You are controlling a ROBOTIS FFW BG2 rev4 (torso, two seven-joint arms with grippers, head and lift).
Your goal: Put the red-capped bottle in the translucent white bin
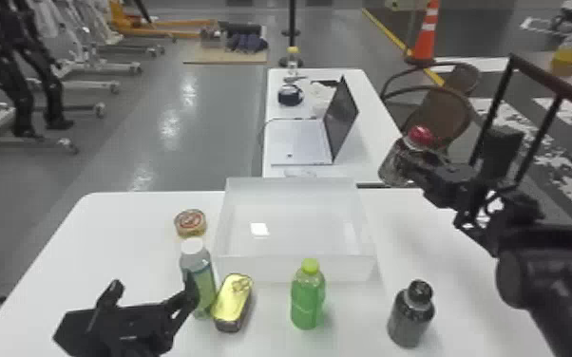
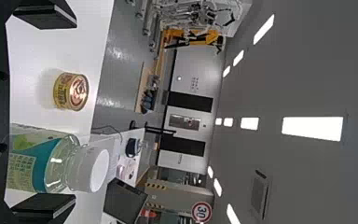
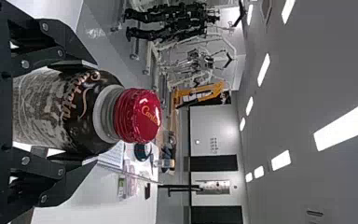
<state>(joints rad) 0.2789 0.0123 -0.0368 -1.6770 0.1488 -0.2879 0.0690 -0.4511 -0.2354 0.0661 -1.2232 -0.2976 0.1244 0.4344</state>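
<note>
The right tool point(image 1: 412, 165) is closed around a clear and dark plastic bottle with a red cap point(image 1: 396, 164). The red-capped bottle is held aloft, cap up, outside the bin and to its right; in the right wrist view, black fingers point(image 3: 70, 179) flank its body. The left tool point(image 1: 153, 286) is spread wide with nothing gripped, over the near left of the white tabletop point(image 1: 123, 237).

The rectangular translucent white bin point(image 1: 294, 269) stands at the middle of the tabletop. To its left is a short round tin with a gold side point(image 1: 190, 223). A clear, pale-green bottle with a white cap point(image 1: 203, 280) stands near the left tool, just beside an oblong gold tin point(image 1: 233, 301). In front of the bin stands a green bottle with a lime cap point(image 1: 307, 299); farther right, a dark grey bottle with a black cap point(image 1: 409, 315).
</note>
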